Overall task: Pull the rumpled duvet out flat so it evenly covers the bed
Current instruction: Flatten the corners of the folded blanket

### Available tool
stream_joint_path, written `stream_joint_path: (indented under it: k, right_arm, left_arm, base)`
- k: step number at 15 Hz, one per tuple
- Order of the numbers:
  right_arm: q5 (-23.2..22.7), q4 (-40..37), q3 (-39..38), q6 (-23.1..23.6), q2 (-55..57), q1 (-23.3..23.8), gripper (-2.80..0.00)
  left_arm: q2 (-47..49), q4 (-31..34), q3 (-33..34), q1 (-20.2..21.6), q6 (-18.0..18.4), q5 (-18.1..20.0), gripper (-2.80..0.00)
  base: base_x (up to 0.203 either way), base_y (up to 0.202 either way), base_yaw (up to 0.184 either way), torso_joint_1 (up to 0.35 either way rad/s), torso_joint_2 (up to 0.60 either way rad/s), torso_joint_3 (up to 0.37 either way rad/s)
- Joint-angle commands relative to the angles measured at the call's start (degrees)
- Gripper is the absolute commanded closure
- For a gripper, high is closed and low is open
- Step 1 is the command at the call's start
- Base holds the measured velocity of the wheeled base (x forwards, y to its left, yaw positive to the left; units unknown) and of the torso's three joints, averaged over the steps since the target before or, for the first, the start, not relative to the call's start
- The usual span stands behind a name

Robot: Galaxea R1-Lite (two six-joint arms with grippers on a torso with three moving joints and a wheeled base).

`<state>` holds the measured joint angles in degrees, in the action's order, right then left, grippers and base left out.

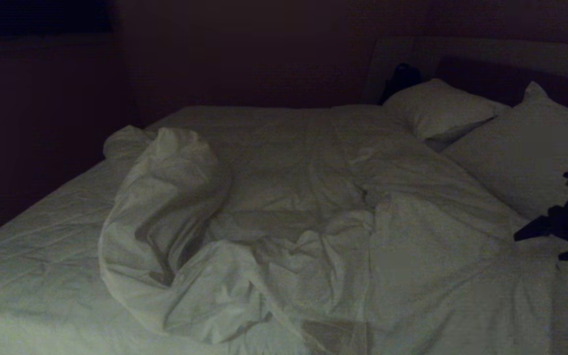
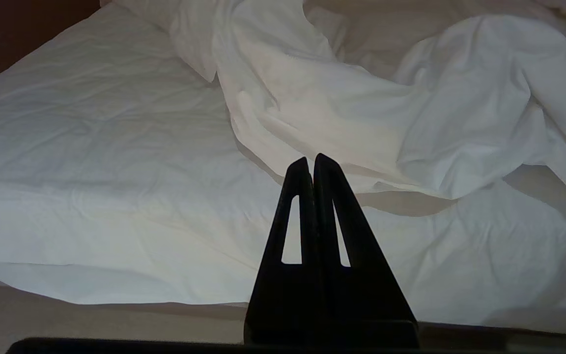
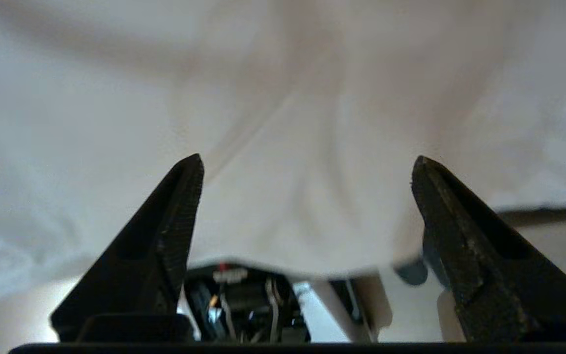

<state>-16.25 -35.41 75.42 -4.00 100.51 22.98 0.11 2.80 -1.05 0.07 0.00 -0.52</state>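
Right gripper [image 3: 307, 167] (jaws apart) over duvet [image 3: 312, 98]

Right claw [image 1: 543, 244] cut off by head view's right edge. Dark object [image 1: 401, 79] behind far pillow [image 1: 437, 109] unidentifiable. Duvet [image 3: 312, 123] blurred in right wrist view.

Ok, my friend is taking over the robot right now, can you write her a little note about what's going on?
Left gripper: shut, empty, parked in front of the near edge of the bed.
Right gripper: open, holding nothing, at the duvet's edge on the pillow side.
Duvet: spread fairly flat over the far and right parts, but rolled up in a thick bunch on the left, leaving the fitted sheet bare there. Two pillows at the headboard end.
Done: the right side is roughly laid out.
Left: pull the bunched part out over the bare sheet and smooth it.
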Motion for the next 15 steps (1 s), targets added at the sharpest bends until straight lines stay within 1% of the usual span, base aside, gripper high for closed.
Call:
stream_joint_path:
  k: [1,6,10,11,14,15]
  right_arm:
    - [-4.08,-0.18,-4.52,1.97,-4.94,2.08,-2.80]
    - [-9.39,0.16,-14.66,7.71,-13.10,9.34,-2.80]
    - [-14.25,0.25,-20.94,12.38,-13.52,16.55,-2.80]
    - [-16.01,0.27,-22.48,14.02,-13.26,18.43,-2.80]
    - [-20.74,0.36,-26.18,20.86,-11.44,23.79,-2.80]
    - [-21.69,0.48,-26.56,21.95,-10.24,24.83,0.00]
  left_arm:
    - [-0.02,0.01,-0.01,0.01,0.00,-0.01,0.00]
    - [-0.02,0.01,-0.01,0.01,0.00,-0.01,0.00]
    - [-0.02,0.01,-0.01,0.01,0.00,-0.01,0.00]
    - [-0.02,0.01,-0.01,0.01,0.00,-0.01,0.00]
    - [-0.02,0.01,-0.01,0.01,0.00,-0.01,0.00]
    - [-0.02,0.01,-0.01,0.01,0.00,-0.01,0.00]
  base:
    - [0.000,0.000,0.000,0.000,0.00,0.000]
    - [0.000,0.000,0.000,0.000,0.00,0.000]
    - [0.000,0.000,0.000,0.000,0.00,0.000]
    - [0.000,0.000,0.000,0.000,0.00,0.000]
    - [0.000,0.000,0.000,0.000,0.00,0.000]
    - [0.000,0.000,0.000,0.000,0.00,0.000]
